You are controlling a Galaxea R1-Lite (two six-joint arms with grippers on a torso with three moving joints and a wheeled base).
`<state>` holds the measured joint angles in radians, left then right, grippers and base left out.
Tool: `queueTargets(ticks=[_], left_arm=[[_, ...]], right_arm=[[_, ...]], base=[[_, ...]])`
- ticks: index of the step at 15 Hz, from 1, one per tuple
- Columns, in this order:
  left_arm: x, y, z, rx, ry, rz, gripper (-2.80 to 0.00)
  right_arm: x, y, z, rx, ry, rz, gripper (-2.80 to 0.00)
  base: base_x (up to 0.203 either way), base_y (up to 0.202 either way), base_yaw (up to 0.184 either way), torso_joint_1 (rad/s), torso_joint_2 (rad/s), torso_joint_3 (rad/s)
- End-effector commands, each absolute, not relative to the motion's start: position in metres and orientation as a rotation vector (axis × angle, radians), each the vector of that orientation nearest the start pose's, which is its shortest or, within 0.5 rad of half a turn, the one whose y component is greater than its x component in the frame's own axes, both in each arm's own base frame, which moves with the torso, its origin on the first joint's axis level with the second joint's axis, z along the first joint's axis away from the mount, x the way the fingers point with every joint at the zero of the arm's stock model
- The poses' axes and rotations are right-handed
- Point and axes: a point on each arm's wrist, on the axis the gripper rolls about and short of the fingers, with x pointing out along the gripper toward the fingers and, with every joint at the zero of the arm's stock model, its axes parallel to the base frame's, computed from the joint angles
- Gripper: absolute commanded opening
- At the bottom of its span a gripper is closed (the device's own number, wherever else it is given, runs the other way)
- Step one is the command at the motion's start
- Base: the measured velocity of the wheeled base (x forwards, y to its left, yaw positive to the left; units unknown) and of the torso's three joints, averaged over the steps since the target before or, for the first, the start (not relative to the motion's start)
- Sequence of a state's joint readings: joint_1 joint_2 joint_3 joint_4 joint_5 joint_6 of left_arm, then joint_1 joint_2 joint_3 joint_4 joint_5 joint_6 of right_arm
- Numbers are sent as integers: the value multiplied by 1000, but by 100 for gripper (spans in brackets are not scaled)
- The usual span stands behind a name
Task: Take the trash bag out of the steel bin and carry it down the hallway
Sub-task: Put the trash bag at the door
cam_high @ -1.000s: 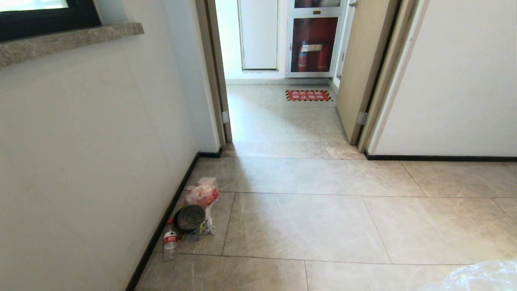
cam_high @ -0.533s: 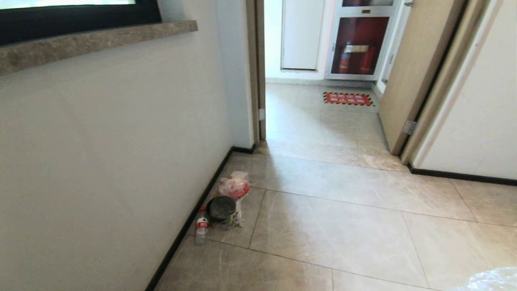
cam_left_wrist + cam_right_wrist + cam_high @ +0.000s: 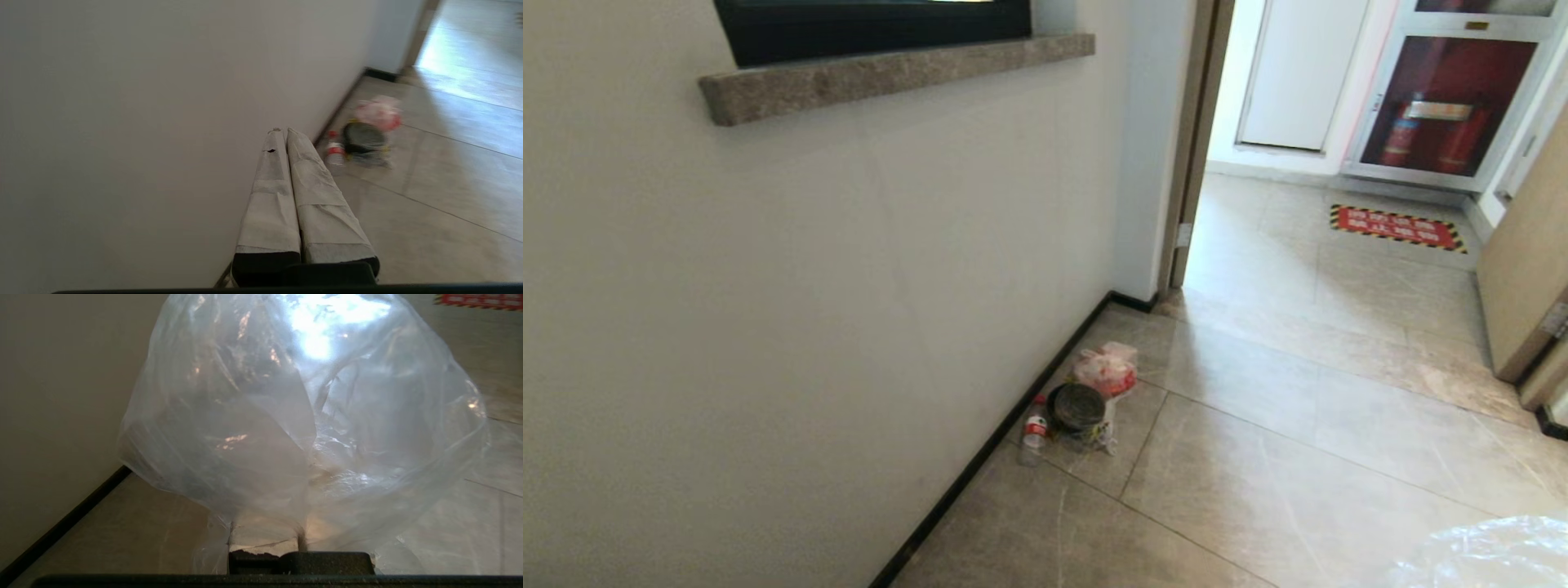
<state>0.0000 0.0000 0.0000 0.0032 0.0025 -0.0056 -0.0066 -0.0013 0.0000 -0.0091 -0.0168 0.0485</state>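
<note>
In the head view, the hallway floor (image 3: 1298,441) has large grey tiles, and a white wall (image 3: 809,327) with a black baseboard runs along the left. A stone sill (image 3: 890,73) sticks out under a dark window. Against the baseboard there is a small pile of litter: a bottle (image 3: 1034,433) with a red label, a dark round container (image 3: 1078,406) and a red-white packet (image 3: 1106,369), all close together. Further on, a doorway opens to a floor with a red sign (image 3: 1395,227) and a cabinet (image 3: 1445,102) with extinguishers behind glass. The bag (image 3: 1486,555) shows only as a clear crinkled bulge at the bottom right corner. In the left wrist view, the left gripper (image 3: 282,131) holds nothing; its two taped fingers (image 3: 269,196) lie pressed together, pointing toward the wall, with the litter beyond them on the floor. In the right wrist view, the bag (image 3: 302,416) fills almost the whole picture, puffed out and transparent. Its gathered neck goes down into the right gripper (image 3: 300,555), whose jaws are clamped on it, above the floor and near the wall.
</note>
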Motion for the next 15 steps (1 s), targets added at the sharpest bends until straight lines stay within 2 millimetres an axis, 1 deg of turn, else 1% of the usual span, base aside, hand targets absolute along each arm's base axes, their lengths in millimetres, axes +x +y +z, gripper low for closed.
queueTargets(ticks=[1,15], left_arm=[[-23,0,75,-6,3,3,-280],[-23,0,75,-6,3,3,-280]], right_arm=[[-23,0,76,49,-11,-23,-280],[-23,0,76,45,-5,-24,-280]], base=[[2,-8,175,2,5,2],[1,-8,174,3,3,3]])
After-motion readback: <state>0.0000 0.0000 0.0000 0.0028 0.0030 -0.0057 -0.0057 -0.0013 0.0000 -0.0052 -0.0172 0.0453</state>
